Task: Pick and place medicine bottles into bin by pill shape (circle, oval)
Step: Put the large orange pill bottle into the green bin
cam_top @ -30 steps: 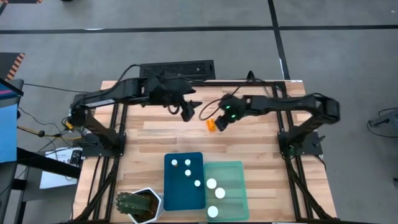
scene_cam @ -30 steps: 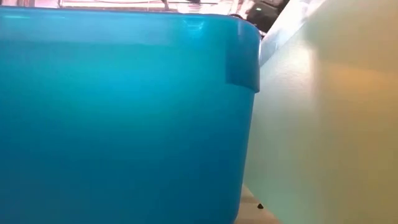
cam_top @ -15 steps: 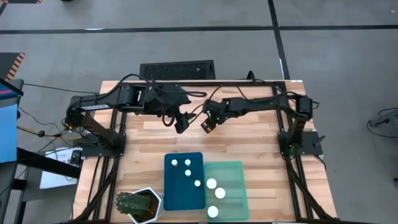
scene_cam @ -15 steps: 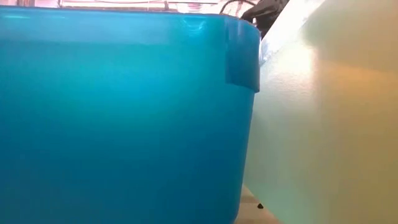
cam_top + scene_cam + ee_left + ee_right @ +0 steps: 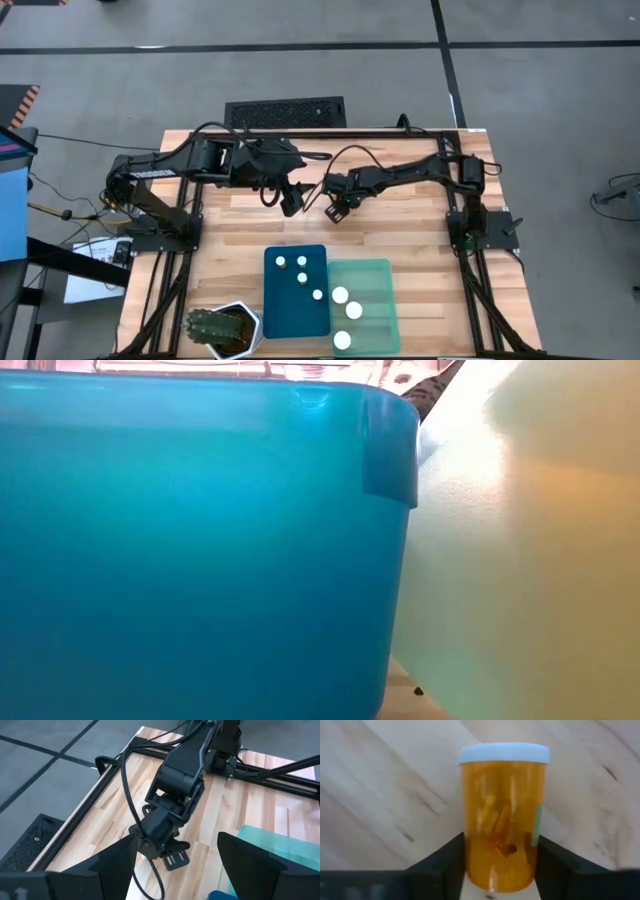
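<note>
An orange medicine bottle [image 5: 502, 815] with a white cap [image 5: 503, 753] fills the right wrist view between my right gripper's fingers. In the high view my right gripper [image 5: 335, 207] covers it at the table's middle. My left gripper [image 5: 291, 198] hangs open and empty just to the left of it, and its wrist view looks at the right gripper [image 5: 169, 847]. The dark blue tray [image 5: 318, 318] and the mint green tray [image 5: 378, 272] stand side by side at the near edge. The blue one holds four white-capped bottles, the green one three. My right gripper has the bottle's orange body [image 5: 471, 851], at the end away from the cap, between its two fingers [image 5: 445, 865], one on each side. The fingers point down across the bottle and the cap points out to the side. I cannot tell whether the bottle is clear of the table.
A spiky green plant in a white pot [image 5: 222, 330] stands at the near left corner. The low view shows only the blue tray's wall [image 5: 200, 560] and the green tray's wall [image 5: 520, 560]. Bare wood lies between the grippers and the trays.
My right gripper has gone toward the table's left and near edges onto the orange bottle, which lay in the open a second ago and is now covered in the high view. My left gripper has moved a little toward the near edge.
</note>
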`<action>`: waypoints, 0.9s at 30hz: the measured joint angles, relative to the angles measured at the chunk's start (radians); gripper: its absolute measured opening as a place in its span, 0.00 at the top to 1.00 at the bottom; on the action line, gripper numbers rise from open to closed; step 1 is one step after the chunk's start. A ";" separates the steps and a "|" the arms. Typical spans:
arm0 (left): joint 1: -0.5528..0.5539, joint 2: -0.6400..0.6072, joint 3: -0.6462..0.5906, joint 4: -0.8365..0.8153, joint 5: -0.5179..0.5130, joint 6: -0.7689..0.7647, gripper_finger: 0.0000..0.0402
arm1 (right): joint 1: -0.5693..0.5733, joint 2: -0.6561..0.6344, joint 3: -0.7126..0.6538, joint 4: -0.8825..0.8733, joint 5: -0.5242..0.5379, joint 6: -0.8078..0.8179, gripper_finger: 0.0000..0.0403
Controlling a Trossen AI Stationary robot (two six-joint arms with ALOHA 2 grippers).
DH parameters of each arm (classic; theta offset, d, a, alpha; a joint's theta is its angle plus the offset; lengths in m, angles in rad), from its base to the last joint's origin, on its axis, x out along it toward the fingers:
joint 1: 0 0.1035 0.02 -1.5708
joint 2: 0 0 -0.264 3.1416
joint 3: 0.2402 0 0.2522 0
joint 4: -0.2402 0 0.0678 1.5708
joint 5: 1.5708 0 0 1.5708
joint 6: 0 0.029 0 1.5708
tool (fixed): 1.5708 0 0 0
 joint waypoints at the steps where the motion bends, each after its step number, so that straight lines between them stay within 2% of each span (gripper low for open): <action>1: 0.000 0.000 0.000 0.000 0.000 0.001 0.33 | 0.002 0.000 0.001 0.000 0.005 -0.003 0.49; 4: 0.000 0.000 0.000 -0.001 0.000 0.003 0.33 | 0.009 -0.008 0.000 0.003 0.022 -0.025 0.60; 11: 0.000 0.000 0.000 -0.042 -0.009 0.004 0.33 | 0.008 -0.089 -0.007 -0.017 0.008 -0.073 0.60; 18: -0.008 0.000 0.000 -0.018 -0.052 0.007 0.33 | 0.031 -0.373 -0.005 -0.014 0.010 -0.130 0.58; 24: -0.024 0.000 0.000 0.059 -0.138 0.056 0.33 | 0.100 -0.664 -0.005 0.025 0.017 -0.165 0.56; 27: -0.024 0.000 -0.005 0.126 -0.140 0.077 0.33 | 0.145 -0.771 -0.003 0.039 0.052 -0.189 0.56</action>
